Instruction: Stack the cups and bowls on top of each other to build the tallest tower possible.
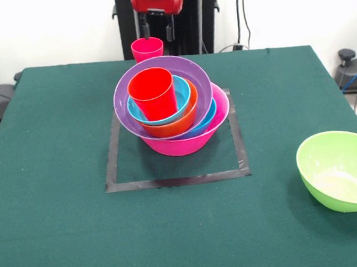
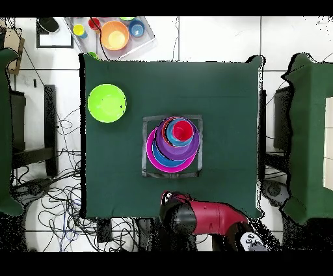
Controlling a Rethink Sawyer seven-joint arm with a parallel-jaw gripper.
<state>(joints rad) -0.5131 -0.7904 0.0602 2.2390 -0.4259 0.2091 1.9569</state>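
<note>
The tower (image 1: 175,112) stands inside a black tape square. Its base is the large pink bowl (image 1: 189,144). A blue bowl (image 1: 207,122), an orange bowl (image 1: 175,126) and a light blue bowl (image 1: 179,102) nest in it, with the purple bowl (image 1: 192,76) tilted around the last two. The red cup (image 1: 153,92) stands upright in the middle. In the overhead view the tower (image 2: 172,146) is at the table's centre. The pink-red cup (image 1: 147,49) stands behind the tower at the far table edge. My gripper (image 1: 157,30) hangs open just above that cup. The light green cup is not on the table.
The large lime green bowl (image 1: 341,170) sits upright near the front right corner; it also shows in the overhead view (image 2: 107,103). A tray (image 2: 144,40) off the table holds an orange bowl (image 2: 114,35) and small blue bowls. The tape square (image 1: 176,181) marks the table's centre.
</note>
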